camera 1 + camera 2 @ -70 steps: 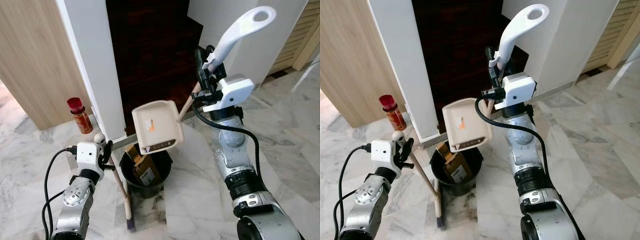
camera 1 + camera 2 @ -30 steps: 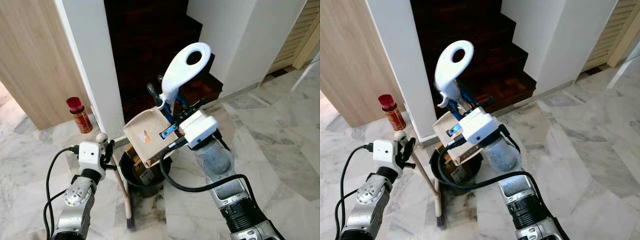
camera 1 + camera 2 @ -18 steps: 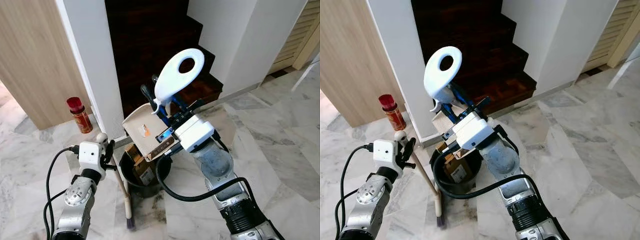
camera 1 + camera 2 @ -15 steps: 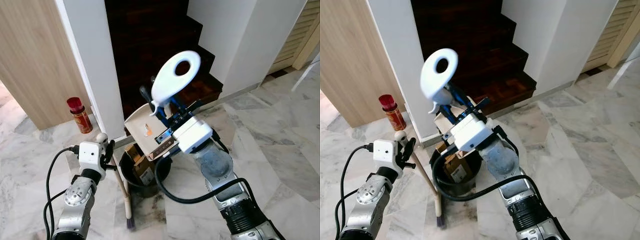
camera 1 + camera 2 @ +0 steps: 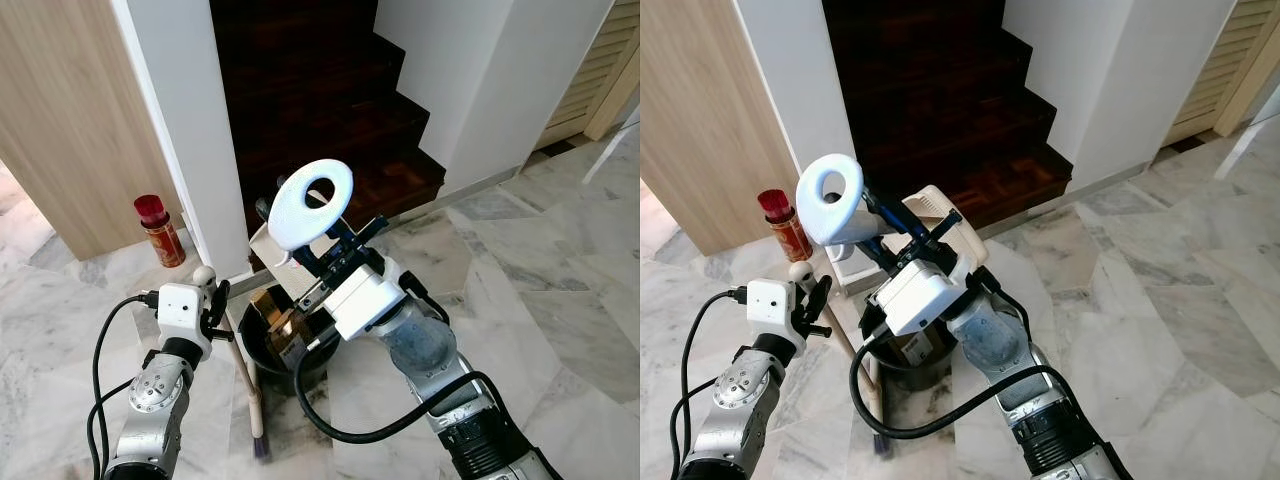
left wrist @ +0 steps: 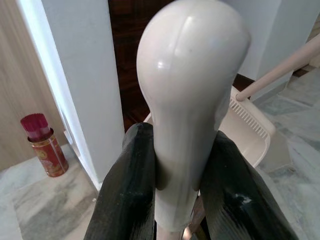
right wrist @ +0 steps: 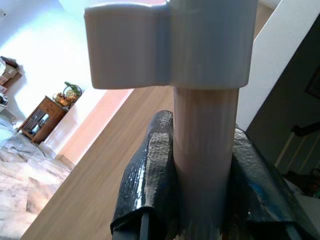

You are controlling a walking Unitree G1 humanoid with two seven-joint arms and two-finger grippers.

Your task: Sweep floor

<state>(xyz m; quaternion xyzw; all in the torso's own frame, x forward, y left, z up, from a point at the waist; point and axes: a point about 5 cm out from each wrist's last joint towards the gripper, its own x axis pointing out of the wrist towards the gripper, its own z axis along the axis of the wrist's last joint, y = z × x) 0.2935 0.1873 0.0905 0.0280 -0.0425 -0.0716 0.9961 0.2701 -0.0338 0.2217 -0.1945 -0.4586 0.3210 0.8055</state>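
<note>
My right gripper (image 5: 328, 246) is shut on the wooden pole of a cream dustpan (image 5: 946, 226), just below its white loop handle (image 5: 312, 205). The pan hangs tilted above a black bin (image 5: 262, 352) that holds brown cardboard (image 5: 276, 318). In the right wrist view both black fingers (image 7: 149, 180) press the pole (image 7: 205, 165) under a white collar. My left gripper (image 5: 216, 302) is shut on a broom (image 5: 244, 378) near its rounded cream top (image 6: 192, 95). The broom stands left of the bin, bristles (image 5: 260, 446) on the marble floor.
A white pillar (image 5: 190, 120) rises just behind the bin, with dark wooden stairs (image 5: 330, 110) to its right. A red-capped can (image 5: 160, 232) stands on the floor by a wood-panelled wall (image 5: 60, 120). Open marble floor (image 5: 560, 300) stretches to the right.
My right arm has swung the dustpan's handle down and to the left, bringing the pan lower over the bin. The left arm and broom have stayed put.
</note>
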